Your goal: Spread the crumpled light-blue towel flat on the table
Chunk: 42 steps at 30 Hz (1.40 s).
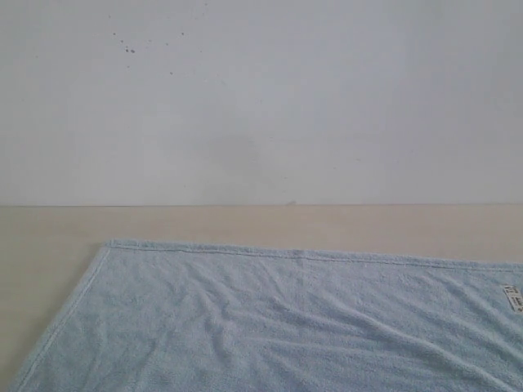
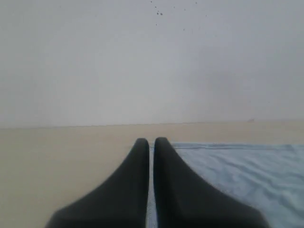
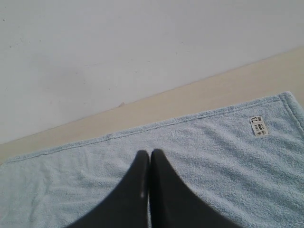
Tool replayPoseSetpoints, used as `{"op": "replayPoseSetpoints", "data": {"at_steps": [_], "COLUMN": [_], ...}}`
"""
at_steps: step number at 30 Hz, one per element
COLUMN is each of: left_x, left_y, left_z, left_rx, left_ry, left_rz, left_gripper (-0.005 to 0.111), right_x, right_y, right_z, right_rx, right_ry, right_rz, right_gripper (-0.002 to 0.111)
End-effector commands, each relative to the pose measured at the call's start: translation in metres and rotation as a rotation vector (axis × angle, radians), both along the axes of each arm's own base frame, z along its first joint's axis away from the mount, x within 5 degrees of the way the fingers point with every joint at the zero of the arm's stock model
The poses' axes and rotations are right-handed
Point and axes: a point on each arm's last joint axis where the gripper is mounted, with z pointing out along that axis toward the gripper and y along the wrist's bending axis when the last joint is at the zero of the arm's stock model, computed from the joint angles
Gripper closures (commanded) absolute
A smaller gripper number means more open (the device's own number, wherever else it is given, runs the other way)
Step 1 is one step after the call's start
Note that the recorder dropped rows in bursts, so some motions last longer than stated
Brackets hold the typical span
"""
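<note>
The left gripper (image 2: 151,141) is aimed low along the table (image 1: 245,220) at a corner of the towel (image 1: 286,327), the right gripper (image 3: 150,153) points nearly level out over it, and both pincers are pressed together.

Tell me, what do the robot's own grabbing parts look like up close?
Only the tips show. The left tool and the right tool look alike. Each has two smooth, matte black fingers, broad at the base and tapering to rounded points. No cables or labels show, and the arms themselves appear in no view.

Fluffy terry-cloth towel (image 1: 270,327) with stitched hem, matt smooth wood-look table (image 1: 245,222), matt white wall (image 1: 261,106)
</note>
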Motion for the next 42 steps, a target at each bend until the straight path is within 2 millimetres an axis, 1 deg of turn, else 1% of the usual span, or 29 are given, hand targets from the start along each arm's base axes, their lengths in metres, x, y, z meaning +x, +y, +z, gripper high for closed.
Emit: {"op": "replayPoseSetpoints", "data": {"at_steps": [1,2,4,8,17,18,20,22,23,24,27,42], "left_x": [0.0,-0.003,-0.005,-0.003,-0.003,-0.003,-0.003,-0.003,-0.003,-0.003,-0.003,-0.003], "left_y": [0.0,0.0,0.003,0.008,0.008,0.008,0.008,0.008,0.008,0.008,0.008,0.008], "left_z": [-0.011,-0.026,-0.034,-0.029,-0.028,-0.028,-0.028,-0.028,-0.029,-0.027,-0.026,-0.026], "left_rx": [-0.041,-0.197,-0.225,-0.126,-0.124,-0.124,-0.124,-0.124,-0.131,-0.155,-0.157,-0.149], "left_ry": [0.118,0.292,0.381,0.318,0.309,0.309,0.309,0.309,0.313,0.295,0.288,0.288], "left_rz": [0.008,0.027,0.083,0.114,0.115,0.115,0.115,0.115,0.116,0.117,0.117,0.116], "left_gripper": [0.103,0.103,0.103,0.103,0.103,0.103,0.103,0.103,0.103,0.103,0.103,0.103], "right_x": [0.0,0.0,0.0,0.0,-0.001,-0.002,-0.002,-0.001,-0.001,-0.001,-0.003,-0.003], "right_y": [0.0,0.0,0.0,0.0,0.0,0.001,-0.002,-0.009,-0.011,-0.011,-0.01,-0.01], "right_z": [0.001,0.001,0.001,0.001,0.0,-0.002,-0.005,-0.004,-0.003,-0.004,-0.013,-0.013], "right_rx": [0.003,0.003,0.003,0.003,-0.016,-0.065,-0.241,-0.557,-0.636,-0.647,-0.544,-0.543], "right_ry": [-0.007,-0.007,-0.007,-0.009,-0.006,0.002,0.011,-0.028,-0.036,-0.026,0.085,0.082], "right_rz": [-0.005,-0.005,-0.005,-0.005,0.009,0.021,0.012,-0.031,-0.039,-0.039,-0.013,-0.013], "right_gripper": [0.109,0.109,0.109,0.109,0.109,0.109,0.109,0.109,0.109,0.109,0.109,0.109]}}
